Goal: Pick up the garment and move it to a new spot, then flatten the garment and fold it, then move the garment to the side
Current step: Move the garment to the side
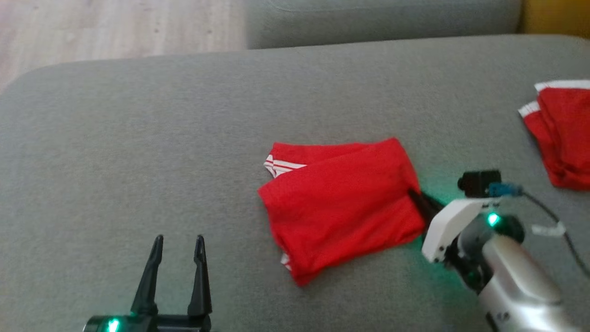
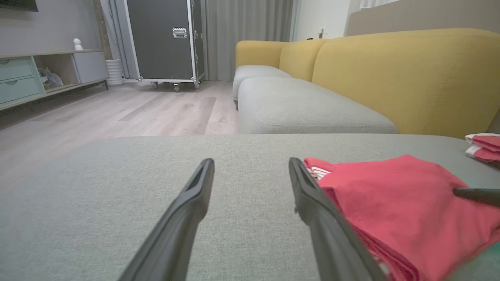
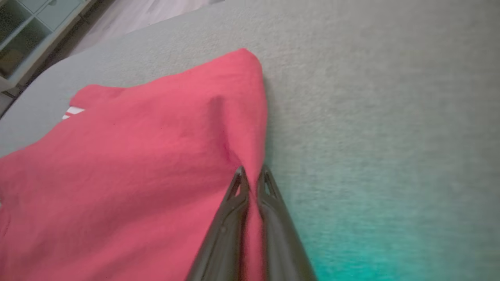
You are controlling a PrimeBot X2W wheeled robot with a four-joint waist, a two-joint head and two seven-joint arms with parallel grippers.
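Notably wrist cam: R claw pinches garment; head cam: 2nd pile.

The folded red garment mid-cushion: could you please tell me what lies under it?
The garment rests on the grey cushion. Its own white-striped lower layers peek out at its left edge; the cushion beneath is covered. Fingers of the right gripper pinch its right edge.

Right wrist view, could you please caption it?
Right gripper pinching the folded red garment, lying on a grey cushion.
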